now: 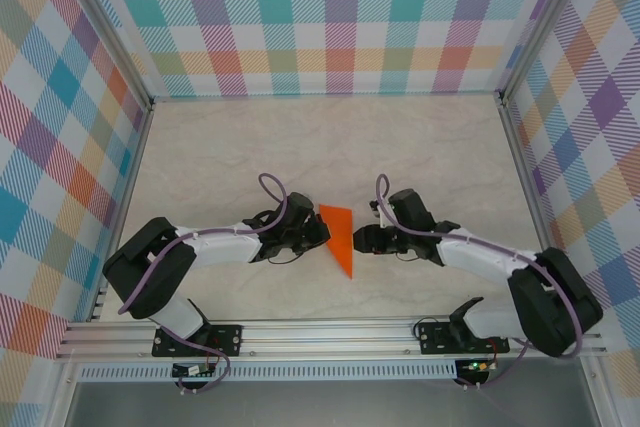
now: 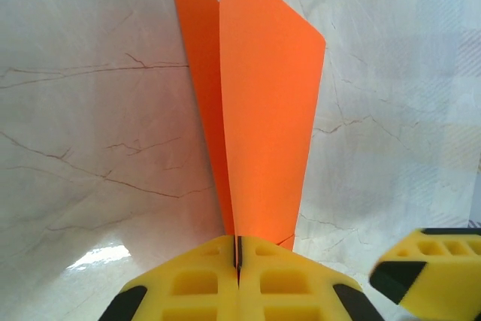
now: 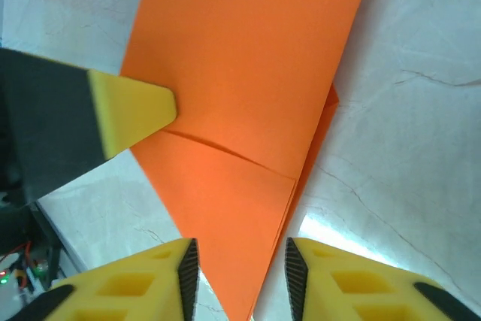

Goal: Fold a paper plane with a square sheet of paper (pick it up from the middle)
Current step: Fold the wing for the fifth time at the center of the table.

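The orange paper plane (image 1: 339,235) is a narrow pointed dart at the table's middle, its tip toward the near edge. My left gripper (image 1: 321,232) is at its left side. In the left wrist view this gripper (image 2: 237,258) is shut on the paper's edge, and two orange flaps (image 2: 263,110) rise away from the jaws. My right gripper (image 1: 357,240) is at the paper's right side. In the right wrist view it (image 3: 237,270) is open, with the pointed end of the paper (image 3: 240,88) lying between its fingertips, untouched. A left finger (image 3: 131,114) rests on the paper's edge there.
The marble-patterned tabletop (image 1: 420,147) is walled by checked panels (image 1: 330,17) at the back and both sides. An aluminium rail (image 1: 330,332) carrying the arm bases runs along the near edge. One right finger (image 2: 432,276) shows at the lower right of the left wrist view.
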### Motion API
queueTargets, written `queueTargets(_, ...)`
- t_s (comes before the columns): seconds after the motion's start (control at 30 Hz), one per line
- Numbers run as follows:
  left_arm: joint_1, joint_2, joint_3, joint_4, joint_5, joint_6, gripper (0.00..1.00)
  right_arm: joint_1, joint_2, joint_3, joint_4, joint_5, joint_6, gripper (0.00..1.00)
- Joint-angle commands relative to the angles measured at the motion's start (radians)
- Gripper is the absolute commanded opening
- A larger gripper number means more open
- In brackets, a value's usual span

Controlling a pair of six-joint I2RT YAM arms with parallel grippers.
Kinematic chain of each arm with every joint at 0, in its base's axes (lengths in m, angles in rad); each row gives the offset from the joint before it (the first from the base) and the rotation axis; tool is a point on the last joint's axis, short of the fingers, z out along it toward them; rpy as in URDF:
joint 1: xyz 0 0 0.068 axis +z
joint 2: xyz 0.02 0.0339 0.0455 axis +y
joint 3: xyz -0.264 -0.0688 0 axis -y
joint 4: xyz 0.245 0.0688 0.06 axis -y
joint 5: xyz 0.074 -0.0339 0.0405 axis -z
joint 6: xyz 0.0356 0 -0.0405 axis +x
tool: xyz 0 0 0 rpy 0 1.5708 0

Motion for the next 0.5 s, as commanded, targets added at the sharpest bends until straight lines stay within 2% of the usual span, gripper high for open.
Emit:
queueTargets(0.0, -0.006, -0.017, 0.018, -0.031, -0.018, -0.013, 0.00, 0.075, -0.088, -0.058, -0.061, 0.175, -0.101, 0.50)
queueTargets(0.13, -0.006, -0.010, 0.021, -0.018, -0.010, -0.022, 0.00, 0.240, -0.126, -0.083, -0.074, 0.403, -0.137, 0.50)
queueTargets(0.27, -0.005, -0.009, 0.030, -0.030, -0.005, -0.024, 0.00, 0.366, -0.157, -0.073, -0.070, 0.569, -0.167, 0.48)
queueTargets(0.47, -0.006, -0.013, 0.030, -0.037, -0.004, -0.029, 0.00, 0.514, -0.055, -0.042, -0.015, 0.720, -0.222, 0.49)
